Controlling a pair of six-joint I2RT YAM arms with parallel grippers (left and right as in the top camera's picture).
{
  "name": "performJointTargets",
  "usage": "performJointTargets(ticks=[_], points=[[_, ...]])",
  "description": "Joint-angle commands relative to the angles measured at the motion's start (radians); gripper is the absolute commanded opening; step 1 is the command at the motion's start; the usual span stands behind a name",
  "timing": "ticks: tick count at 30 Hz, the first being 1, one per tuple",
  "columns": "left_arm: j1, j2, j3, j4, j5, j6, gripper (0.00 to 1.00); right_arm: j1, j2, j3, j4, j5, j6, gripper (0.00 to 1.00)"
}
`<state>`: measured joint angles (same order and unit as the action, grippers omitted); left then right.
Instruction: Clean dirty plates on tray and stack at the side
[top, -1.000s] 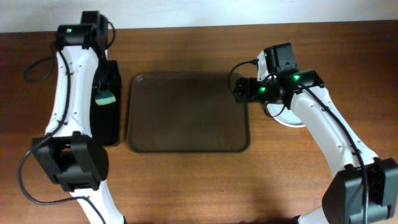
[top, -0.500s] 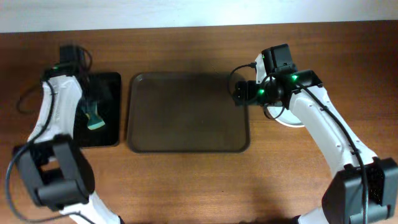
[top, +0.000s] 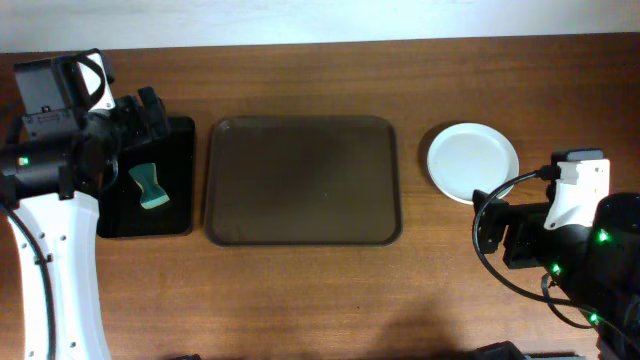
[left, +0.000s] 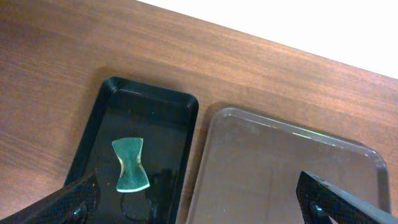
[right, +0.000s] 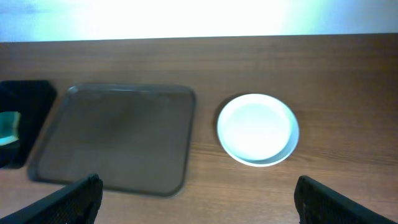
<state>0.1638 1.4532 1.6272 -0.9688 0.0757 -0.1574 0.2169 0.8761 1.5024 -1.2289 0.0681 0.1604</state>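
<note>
Starting overhead: shows the tray (top: 303, 180) bare at the middle of the desk (top: 300, 300), no white on it anywhere. Finds the plates (top: 473, 162) off to the tray's right, directly on the wood, near it but apart, reading as one clean white disc from up here. Over to the left wrist: looks down past the left gripper (left: 200, 200), spread wide with nothing between its fingers, onto a black tray (left: 155, 130) with a green wiper (left: 130, 165) lying loose inside. Catches the brown tray's left part too, equally bare. Now the right wrist: frames the right gripper (right: 199, 196), likewise wide and carrying nothing, well back from the plates. Picks out a doubled rim at their near edge, hinting at more than one; cannot count them. Looks finished, judging by all this: wiped, stacked at the side, little left if anything.
</note>
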Motion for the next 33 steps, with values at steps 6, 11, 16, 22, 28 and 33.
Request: performJointTargets(ticks=[6, 11, 16, 22, 28, 33], points=[[0.001, 0.0, -0.003, 0.002, 0.014, 0.016, 0.99, -0.145, -0.228, -0.421, 0.495, -0.039, -0.13, 0.98], [0.001, 0.0, -0.003, 0.002, 0.014, 0.016, 0.99, -0.148, -0.61, -1.003, 0.953, -0.057, -0.13, 0.98], [0.001, 0.0, -0.003, 0.002, 0.014, 0.016, 0.99, -0.153, -0.823, -1.348, 1.189, -0.064, -0.13, 0.98], [0.001, 0.0, -0.003, 0.002, 0.014, 0.016, 0.99, -0.152, -0.873, -1.497, 1.147, -0.065, -0.129, 0.98], [0.001, 0.0, -0.003, 0.002, 0.014, 0.016, 0.99, -0.152, -0.872, -1.497, 1.149, -0.063, -0.127, 0.98], [0.001, 0.0, -0.003, 0.002, 0.014, 0.016, 0.99, -0.152, -0.872, -1.497, 1.149, -0.063, -0.127, 0.98]])
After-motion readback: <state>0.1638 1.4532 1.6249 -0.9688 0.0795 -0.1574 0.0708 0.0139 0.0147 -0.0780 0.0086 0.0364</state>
